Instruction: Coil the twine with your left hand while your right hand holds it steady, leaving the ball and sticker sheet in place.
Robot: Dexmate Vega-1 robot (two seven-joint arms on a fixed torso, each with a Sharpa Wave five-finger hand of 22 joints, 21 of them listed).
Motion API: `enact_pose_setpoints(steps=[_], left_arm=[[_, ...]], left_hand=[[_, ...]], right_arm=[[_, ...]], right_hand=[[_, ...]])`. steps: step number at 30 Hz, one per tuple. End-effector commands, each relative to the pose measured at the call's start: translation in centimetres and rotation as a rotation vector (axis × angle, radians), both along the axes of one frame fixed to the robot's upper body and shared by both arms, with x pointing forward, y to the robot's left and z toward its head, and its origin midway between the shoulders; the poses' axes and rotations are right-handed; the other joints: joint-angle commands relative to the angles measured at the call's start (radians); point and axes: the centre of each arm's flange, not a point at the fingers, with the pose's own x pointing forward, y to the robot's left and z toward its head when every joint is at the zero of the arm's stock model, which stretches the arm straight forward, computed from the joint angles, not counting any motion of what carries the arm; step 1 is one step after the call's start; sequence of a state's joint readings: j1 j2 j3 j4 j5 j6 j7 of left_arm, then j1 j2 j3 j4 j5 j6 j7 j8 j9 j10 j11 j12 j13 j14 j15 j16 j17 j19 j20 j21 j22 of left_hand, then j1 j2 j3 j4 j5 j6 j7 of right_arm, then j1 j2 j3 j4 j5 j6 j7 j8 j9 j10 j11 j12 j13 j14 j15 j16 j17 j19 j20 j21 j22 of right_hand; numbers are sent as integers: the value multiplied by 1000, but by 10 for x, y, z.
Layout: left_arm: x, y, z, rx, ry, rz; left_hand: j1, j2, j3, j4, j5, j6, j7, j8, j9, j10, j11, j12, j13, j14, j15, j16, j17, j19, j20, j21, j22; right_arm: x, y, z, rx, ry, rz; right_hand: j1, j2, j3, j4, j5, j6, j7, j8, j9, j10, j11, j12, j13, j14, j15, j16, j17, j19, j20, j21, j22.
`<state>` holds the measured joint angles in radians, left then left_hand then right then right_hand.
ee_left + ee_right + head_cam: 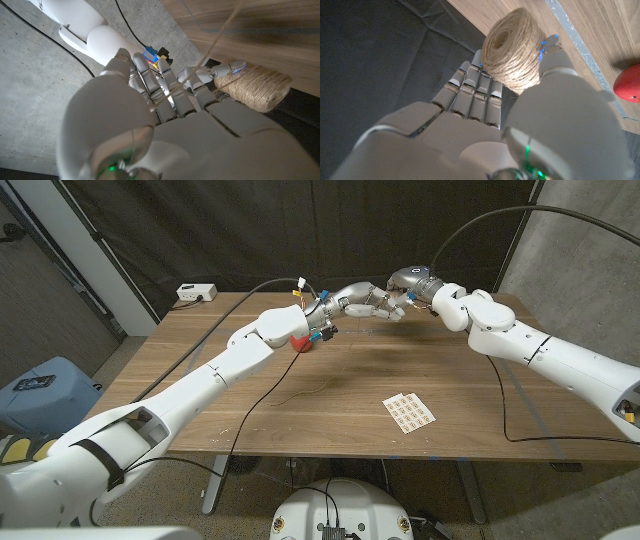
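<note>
My left hand (pixel 352 301) is up over the far side of the table (pixel 250 415), fingers (pixel 167 92) reaching toward the right hand. A loose strand (pixel 220 35) runs across them; I can't tell whether it is pinched or only draped. The ball (pixel 299 341) sits just beneath this wrist, on the near side. The right hand (pixel 398 290) is below the left and grips the twine (pixel 514 47), a wound spool held between fingers and thumb (pixel 552 52). The sticker sheet (pixel 408 411) lies well apart, toward me.

My worries: if the strand is only draped, it could slip off as I wind. Dropping the left wrist might nudge the ball. Pulling hard could drag the spool from the right hand's grip.
</note>
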<state>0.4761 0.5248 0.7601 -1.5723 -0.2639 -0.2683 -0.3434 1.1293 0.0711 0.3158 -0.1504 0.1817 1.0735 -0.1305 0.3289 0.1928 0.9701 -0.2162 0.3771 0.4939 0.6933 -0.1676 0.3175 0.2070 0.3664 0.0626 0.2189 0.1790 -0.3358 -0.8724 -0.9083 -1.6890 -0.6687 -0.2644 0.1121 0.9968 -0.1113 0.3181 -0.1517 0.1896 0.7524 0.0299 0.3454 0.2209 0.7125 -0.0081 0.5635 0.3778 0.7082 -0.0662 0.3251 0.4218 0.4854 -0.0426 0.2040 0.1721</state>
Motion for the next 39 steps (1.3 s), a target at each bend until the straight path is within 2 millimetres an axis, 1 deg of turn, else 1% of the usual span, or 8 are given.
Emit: enact_pose_setpoints(steps=[1, 4, 6, 16, 23, 25, 33, 39], left_arm=[[-4, 0, 4, 1, -9, -11], [-4, 0, 5, 2, -13, -12], [-4, 0, 6, 2, -14, -13], [-3, 3, 13, 4, -33, 1], [-4, 3, 17, 4, -43, -5], [-4, 3, 18, 4, -45, -7], [-5, 2, 23, 6, -58, -11], [-8, 2, 26, 11, -67, -15]], left_hand=[[-2, 7, 2, -1, 9, 7, -5, 3, 4, 12, 2, -2, 3, 10, 1, -2, 6, 7, 0, -1, 5], [-1, 7, 2, -2, 9, 7, -3, 3, 4, 13, 2, -2, 4, 11, 2, -3, 6, 7, 0, -1, 5], [-1, 7, 2, -2, 9, 8, -3, 3, 4, 14, 2, -2, 4, 11, 1, -3, 6, 8, 0, -1, 5], [-1, 7, 3, -1, 9, 7, -4, 3, 4, 15, 1, -3, 5, 11, 0, -5, 6, 8, 1, -1, 5], [-2, 8, 2, -1, 9, 7, -2, 2, 4, 14, 2, -6, 6, 11, 2, -7, 6, 8, 2, -1, 5], [-2, 8, 3, -1, 9, 6, -2, 2, 4, 14, 2, -6, 7, 11, 2, -7, 6, 8, 2, -1, 5], [-1, 8, 3, -2, 10, 9, -3, 2, 4, 15, 2, -7, 8, 12, 1, -8, 6, 8, 2, -1, 5], [-2, 8, 3, -1, 10, 7, -2, 2, 4, 15, 1, -9, 8, 12, 2, -10, 5, 8, 2, -1, 5]], right_arm=[[5, -2, -4, 1, 12, -11], [6, -3, -5, 1, 13, -13], [6, -3, -6, 1, 16, -12], [7, -3, -11, -5, 25, -10], [9, -3, -18, -6, 42, -12], [9, -4, -19, -5, 41, -11], [6, -4, -26, -8, 44, -5], [5, -8, -32, -6, 56, -6]], right_hand=[[96, 104, 2, -4, 6, 158, -150, 7, 5, 147, -140, 2, 6, 12, -156, 0, 4, 8, -7, -1, 3], [97, 105, 2, -4, 6, 160, -150, 8, 5, 149, -137, 2, 6, 13, -156, 0, 4, 9, -7, -1, 3], [97, 106, 2, -3, 6, 161, -151, 9, 5, 148, -141, 2, 6, 15, -156, 1, 5, 9, -8, -1, 3], [102, 105, 3, -5, 7, 166, -152, 11, 5, 156, -143, 2, 5, 19, -156, -3, 4, 11, -7, -1, 3], [103, 106, 4, -5, 7, 171, -155, 13, 5, 158, -143, 2, 4, 24, -157, -3, 5, 12, -7, -1, 3], [103, 106, 3, -4, 7, 172, -154, 14, 5, 161, -139, 2, 4, 26, -157, -2, 6, 12, -6, -1, 3], [107, 106, 4, -5, 7, 177, -158, 16, 6, 165, -146, 3, 5, 29, -157, -4, 6, 13, -7, -1, 3], [109, 106, 2, -5, 7, 179, -157, 17, 6, 167, -144, 3, 4, 32, -158, -2, 9, 14, -8, -1, 3]])
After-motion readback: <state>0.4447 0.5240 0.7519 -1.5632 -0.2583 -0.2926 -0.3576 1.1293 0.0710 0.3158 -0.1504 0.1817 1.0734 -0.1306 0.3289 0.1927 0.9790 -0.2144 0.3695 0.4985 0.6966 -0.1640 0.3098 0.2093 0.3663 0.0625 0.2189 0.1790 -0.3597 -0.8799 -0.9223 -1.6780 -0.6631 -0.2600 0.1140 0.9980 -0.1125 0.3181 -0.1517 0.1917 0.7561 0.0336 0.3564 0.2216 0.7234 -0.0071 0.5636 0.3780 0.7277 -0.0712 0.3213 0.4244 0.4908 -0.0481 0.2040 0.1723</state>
